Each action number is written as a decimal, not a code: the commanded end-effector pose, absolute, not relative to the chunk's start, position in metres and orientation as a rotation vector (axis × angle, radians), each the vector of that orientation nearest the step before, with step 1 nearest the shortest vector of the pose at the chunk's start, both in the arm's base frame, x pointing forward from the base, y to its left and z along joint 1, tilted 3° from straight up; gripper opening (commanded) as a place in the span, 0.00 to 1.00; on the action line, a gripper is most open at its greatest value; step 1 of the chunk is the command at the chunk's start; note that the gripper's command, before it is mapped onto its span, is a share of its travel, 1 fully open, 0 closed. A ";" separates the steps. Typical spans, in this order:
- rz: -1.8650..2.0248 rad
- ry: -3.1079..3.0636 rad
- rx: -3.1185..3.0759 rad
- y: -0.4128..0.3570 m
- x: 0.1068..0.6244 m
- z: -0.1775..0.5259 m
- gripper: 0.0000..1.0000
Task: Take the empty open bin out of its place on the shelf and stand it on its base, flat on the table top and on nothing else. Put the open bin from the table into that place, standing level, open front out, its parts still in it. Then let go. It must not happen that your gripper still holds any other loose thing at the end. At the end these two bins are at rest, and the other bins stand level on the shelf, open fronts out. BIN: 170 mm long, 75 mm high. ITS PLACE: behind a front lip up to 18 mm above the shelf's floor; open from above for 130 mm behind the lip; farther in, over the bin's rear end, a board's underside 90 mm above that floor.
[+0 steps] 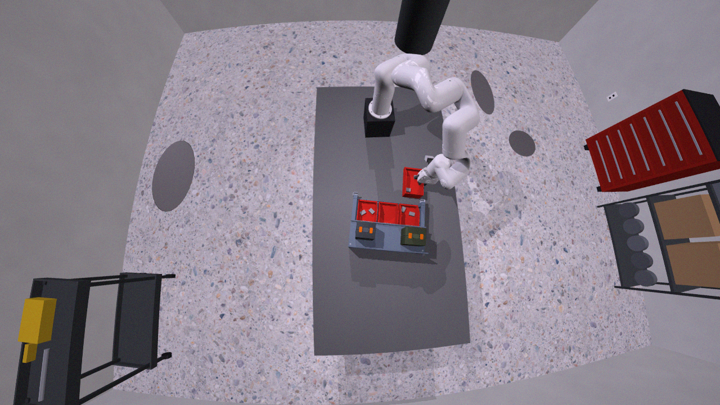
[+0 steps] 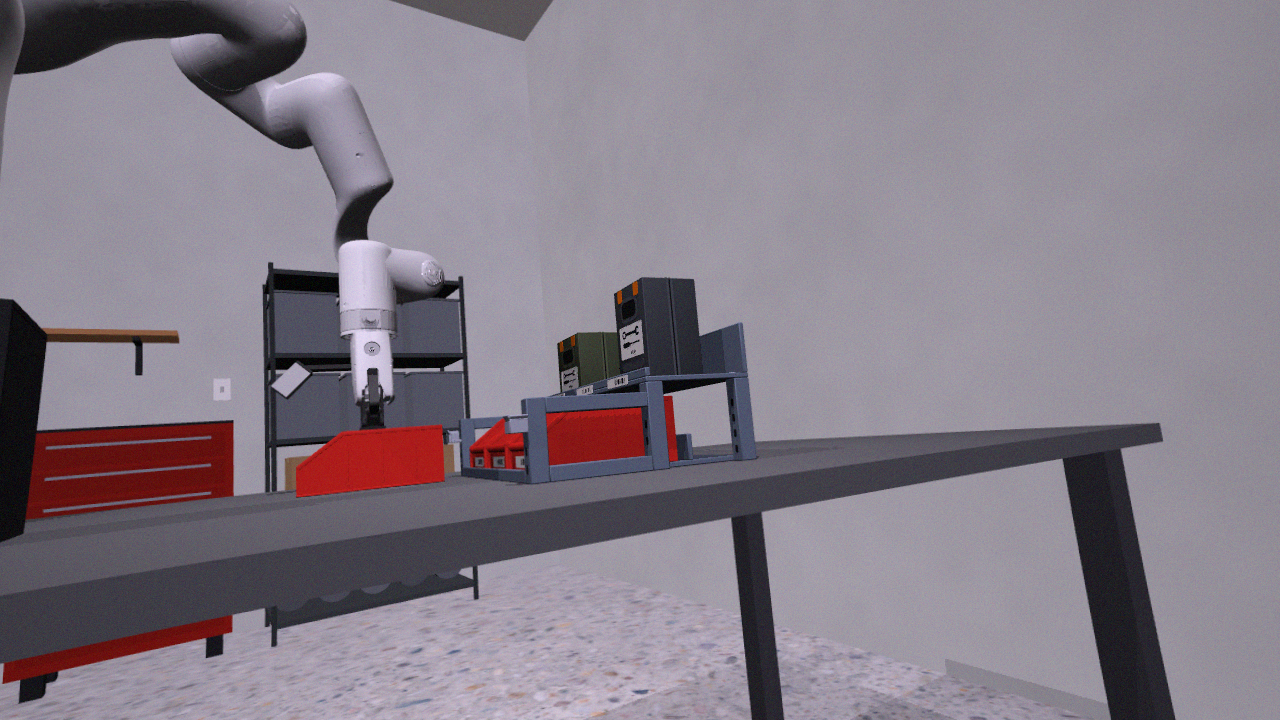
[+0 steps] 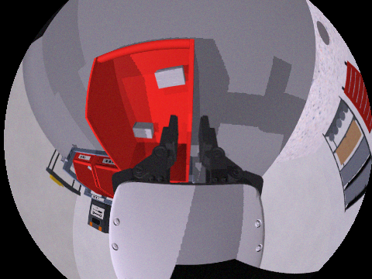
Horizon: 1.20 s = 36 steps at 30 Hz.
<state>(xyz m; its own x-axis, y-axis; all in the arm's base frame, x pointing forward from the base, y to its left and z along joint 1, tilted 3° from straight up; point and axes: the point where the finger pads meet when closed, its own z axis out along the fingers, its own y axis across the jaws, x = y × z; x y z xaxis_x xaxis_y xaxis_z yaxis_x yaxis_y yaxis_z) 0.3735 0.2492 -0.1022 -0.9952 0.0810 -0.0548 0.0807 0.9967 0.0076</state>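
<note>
I see the gripper point(image 3: 187, 132) parted astride the bin point(image 1: 412, 182) wall, grasping nothing; next, lift off toward the shelf point(image 1: 387, 241) at six o'clock

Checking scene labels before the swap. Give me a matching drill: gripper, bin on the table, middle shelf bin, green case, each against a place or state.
Things:
1. gripper
2. middle shelf bin
3. red bin on the table
4. green case

Places or states:
A. on the shelf's top board
B. empty, between two bins with parts
C. fingers apart, astride a bin's side wall
D. holds two grey parts

Pairs: 1-C, 2-B, 3-D, 4-A
</note>
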 end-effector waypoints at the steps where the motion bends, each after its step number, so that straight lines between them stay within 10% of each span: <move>1: 0.011 3.081 0.125 0.250 0.375 -0.101 0.26; 36: 0.011 3.081 0.125 0.250 0.374 -0.082 0.26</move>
<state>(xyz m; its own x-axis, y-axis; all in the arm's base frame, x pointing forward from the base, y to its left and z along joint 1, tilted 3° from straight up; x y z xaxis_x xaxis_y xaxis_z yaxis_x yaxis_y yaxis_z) 0.3727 0.2492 -0.0884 -0.9952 0.0810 -0.0547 0.0807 0.9967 0.0075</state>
